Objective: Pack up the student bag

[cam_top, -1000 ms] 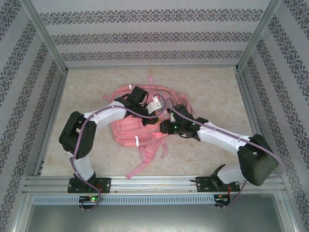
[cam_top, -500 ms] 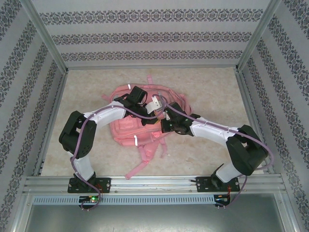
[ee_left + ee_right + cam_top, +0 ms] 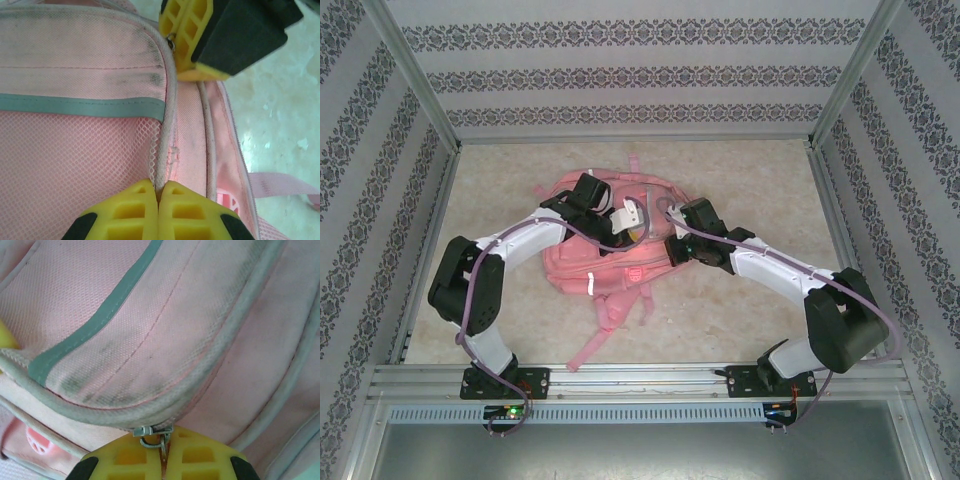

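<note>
Bag position: the student bag [image 3: 605, 270] lies flat near the middle of the bench [image 3: 750, 180], with its straps trailing toward the arm bases. Both arms reach in over its upper part, one from each side.

Left claw [image 3: 159, 186]: closed, pinching the pale piping [image 3: 167, 130] that edges the front panel, next to the mesh pocket [image 3: 75, 150] and the grey reflective strip [image 3: 80, 106]. The likely purpose is anchoring, so that the soft fabric does not slide or bunch when the zipper is drawn.

Right claw [image 3: 164, 439]: closed on the small metal zipper pull [image 3: 151, 431], which sits right against the piped seam. The left wrist view shows this claw a short way along the same seam from the left one, so the two grips oppose each other.

Step in hand, as judged: working the compartment zipper. The pull is thin and may slip from the pads, so traction should follow the zipper track and not lift away from it.
</note>
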### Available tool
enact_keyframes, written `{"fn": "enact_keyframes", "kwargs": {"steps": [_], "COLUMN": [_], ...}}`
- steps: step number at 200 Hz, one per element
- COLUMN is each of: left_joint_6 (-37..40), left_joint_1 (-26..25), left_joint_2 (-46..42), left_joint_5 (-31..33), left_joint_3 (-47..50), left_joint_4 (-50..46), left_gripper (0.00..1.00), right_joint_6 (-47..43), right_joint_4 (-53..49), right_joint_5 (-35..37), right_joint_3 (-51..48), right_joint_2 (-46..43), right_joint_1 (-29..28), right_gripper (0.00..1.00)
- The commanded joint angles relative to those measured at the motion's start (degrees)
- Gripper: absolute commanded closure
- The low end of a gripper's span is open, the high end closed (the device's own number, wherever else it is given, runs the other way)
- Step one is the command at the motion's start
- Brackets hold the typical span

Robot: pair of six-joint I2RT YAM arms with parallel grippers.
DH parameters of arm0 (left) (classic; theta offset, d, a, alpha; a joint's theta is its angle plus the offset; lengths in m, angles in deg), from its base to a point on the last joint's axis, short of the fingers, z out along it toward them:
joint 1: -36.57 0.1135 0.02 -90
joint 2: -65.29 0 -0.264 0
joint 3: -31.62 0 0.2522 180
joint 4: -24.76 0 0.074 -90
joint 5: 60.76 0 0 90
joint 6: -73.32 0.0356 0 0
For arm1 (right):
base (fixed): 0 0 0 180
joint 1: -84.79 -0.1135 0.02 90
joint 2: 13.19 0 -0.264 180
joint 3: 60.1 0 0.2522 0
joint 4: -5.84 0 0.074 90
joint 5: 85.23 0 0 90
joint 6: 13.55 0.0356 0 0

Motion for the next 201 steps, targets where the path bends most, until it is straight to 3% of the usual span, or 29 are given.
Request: {"fn": "enact_keyframes", "kwargs": {"steps": [1, 38, 55, 65, 78, 89, 115, 160, 201], "left_joint_6": [8.33, 1.71, -3.55, -6.50, -15.63, -23.70, -36.56, -65.12, -90.70], "left_joint_1": [4.62, 9.86, 11.42, 11.87, 12.00, 12.54, 13.32, 13.43, 11.58], "left_joint_2": [-2.84, -0.16, 2.01, 3.05, 4.36, 4.95, 3.51, -1.41, -4.79], "left_joint_5": [8.03, 14.31, 18.76, 20.50, 27.37, 31.65, 24.28, 12.90, 10.86], "left_joint_3": [2.71, 0.58, -1.90, -3.20, -4.68, -5.44, -6.56, 0.28, 8.94], "left_joint_4": [-6.75, -1.99, 1.09, 2.52, 6.17, 8.12, 4.96, 1.53, 8.06], "left_gripper": [1.00, 1.00, 0.94, 0.87, 0.70, 0.66, 0.57, 0.53, 0.51], "right_joint_6": [-5.11, -4.96, -3.66, -2.63, -1.35, -0.02, 2.29, 1.26, 0.63], "right_joint_4": [-4.62, -4.68, -3.52, -2.12, -0.71, 0.71, 2.43, 2.03, 2.22], "right_joint_5": [3.46, -6.77, -9.09, -9.72, -10.39, -10.51, -9.92, -9.45, -10.93], "right_joint_3": [-0.56, -0.42, 0.61, 1.57, 3.47, 5.14, 8.50, 8.48, 7.98], "right_joint_2": [-1.27, -2.04, -0.23, 1.51, 4.37, 6.67, 11.01, 12.32, 13.61], "right_joint_1": [2.31, -1.89, -4.78, -6.40, -8.24, -9.57, -11.12, -11.21, -11.14], "right_gripper": [1.00, 1.00, 1.00, 1.00, 1.00, 1.00, 1.00, 1.00, 1.00]}}
